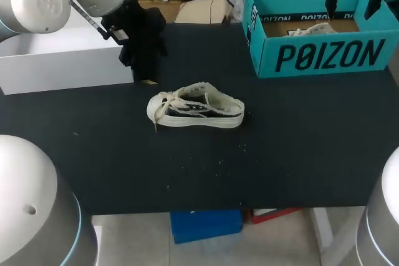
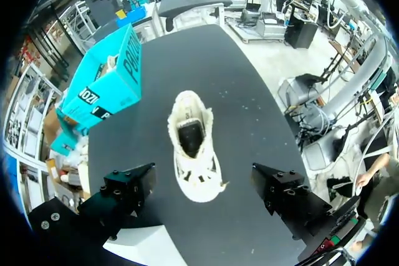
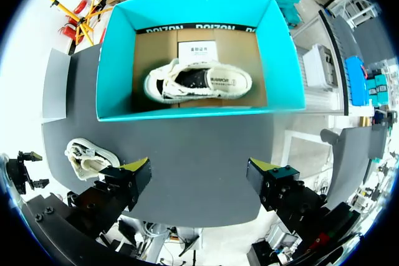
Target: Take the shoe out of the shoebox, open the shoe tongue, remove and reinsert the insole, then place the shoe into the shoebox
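Observation:
A cream and black low-top shoe (image 1: 196, 109) lies on its sole in the middle of the black table, laces loose, toe to the left. My left gripper (image 1: 144, 73) hangs open above and behind its toe. In the left wrist view that shoe (image 2: 193, 147) lies below, between the wide-apart fingers of the left gripper (image 2: 202, 177), untouched. The teal shoebox (image 1: 324, 57) stands at the back right with a second shoe (image 1: 312, 29) inside. My right gripper (image 1: 355, 4) hovers open over the box. In the right wrist view the boxed shoe (image 3: 199, 82) lies ahead of the right gripper (image 3: 198, 169).
A white open box (image 1: 62, 60) sits at the table's back left, beside my left arm. Small crumbs (image 1: 218, 163) dot the cloth in front of the shoe. In the right wrist view the shoe on the table (image 3: 87, 157) shows beside one finger (image 3: 128, 182).

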`<state>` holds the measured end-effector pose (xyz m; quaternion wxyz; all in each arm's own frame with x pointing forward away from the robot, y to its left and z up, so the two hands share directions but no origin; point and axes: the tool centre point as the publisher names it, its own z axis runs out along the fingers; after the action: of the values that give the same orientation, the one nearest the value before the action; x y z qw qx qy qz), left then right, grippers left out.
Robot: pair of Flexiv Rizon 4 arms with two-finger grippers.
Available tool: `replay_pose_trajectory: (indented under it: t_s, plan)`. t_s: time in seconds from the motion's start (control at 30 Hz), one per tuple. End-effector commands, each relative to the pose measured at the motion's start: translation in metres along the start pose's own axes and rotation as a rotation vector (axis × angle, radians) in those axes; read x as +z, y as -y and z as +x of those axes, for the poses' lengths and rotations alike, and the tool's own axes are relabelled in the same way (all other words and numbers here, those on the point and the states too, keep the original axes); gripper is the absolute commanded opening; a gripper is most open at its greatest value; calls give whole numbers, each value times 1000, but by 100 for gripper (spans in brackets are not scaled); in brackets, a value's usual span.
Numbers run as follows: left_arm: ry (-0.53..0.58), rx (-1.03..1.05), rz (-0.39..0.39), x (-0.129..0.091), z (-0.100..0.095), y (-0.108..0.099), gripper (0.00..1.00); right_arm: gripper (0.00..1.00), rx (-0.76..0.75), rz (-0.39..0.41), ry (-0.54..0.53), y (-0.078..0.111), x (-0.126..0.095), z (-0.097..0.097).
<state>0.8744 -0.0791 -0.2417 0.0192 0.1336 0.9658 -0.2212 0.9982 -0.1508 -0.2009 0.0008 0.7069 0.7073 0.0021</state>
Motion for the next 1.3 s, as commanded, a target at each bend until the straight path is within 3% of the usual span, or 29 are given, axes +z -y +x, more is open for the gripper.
replay_pose_trajectory:
  t_s: [0.03, 0.4, 0.47, 0.63, 1.23, 1.3]
  plan:
    - [2, 2, 2, 1, 0, -1, 100, 100, 0, 1, 1, -1, 0, 0]
    - [2, 2, 2, 1, 0, -1, 100, 100, 0, 1, 1, -1, 0, 0]
    - [2, -52, 93, -4, 3, -1, 100, 100, 0, 1, 1, -1, 0, 0]
    - [27, -76, 181, -11, 11, -1, 100, 100, 0, 1, 1, -1, 0, 0]
    - [21, -170, 119, -10, 25, -34, 100, 100, 0, 1, 1, -1, 0, 0]
    - [21, -170, 119, -10, 25, -34, 100, 100, -247, 25, -11, 38, 4, 45]
